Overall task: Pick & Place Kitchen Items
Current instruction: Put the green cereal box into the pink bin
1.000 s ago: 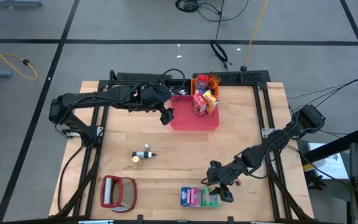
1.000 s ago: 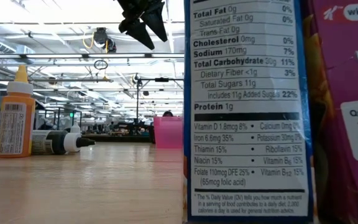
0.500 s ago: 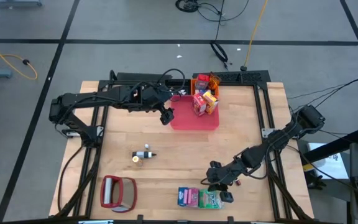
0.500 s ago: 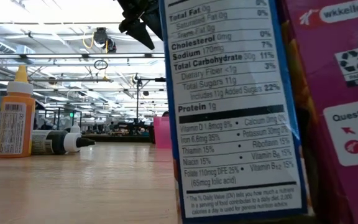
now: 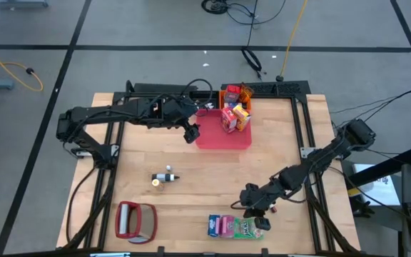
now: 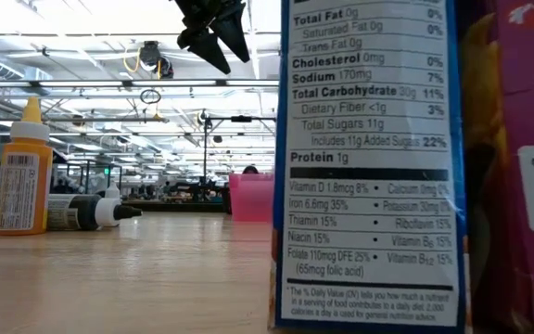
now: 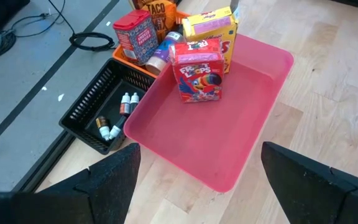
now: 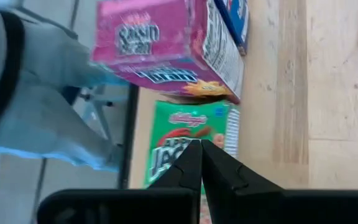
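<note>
Blue, pink and green packets [image 5: 232, 227] sit in a row by the table's near edge. My right gripper [image 5: 261, 222] is shut at the row's right end, over the green packet [image 8: 188, 134]. The pink packet [image 8: 160, 50] and the blue packet [image 6: 369, 167] are beside it. My left gripper [image 5: 190, 133] hovers open by the left edge of the red tray [image 5: 212, 137]. Red and yellow cartons [image 7: 199, 68] stand in the tray. A red container [image 7: 135, 36] and a purple jar sit in an orange basket behind it. Small bottles [image 5: 164, 178] rest on the table. My right gripper has its shut fingertips [image 8: 199, 152] against the green packet's printed face [image 8: 185, 124], near the right end of the row. It comes slanting down from the table's far right. Whether they press on it, I cannot tell. The packet rests on the table.
A red-framed silvery flat object [image 5: 135, 220] lies at the near left. A black basket [image 7: 101, 115] with tiny bottles sits past the tray's far edge. An orange bottle [image 6: 23, 167] stands beside a lying dark bottle [image 6: 86, 211]. Bare wood lies between the tray and the packets.
The row of packets slid slightly toward the table's left and tipped half a second ago, then came back right and upright. My right gripper stayed at the green packet's end, shifting a little with it.
</note>
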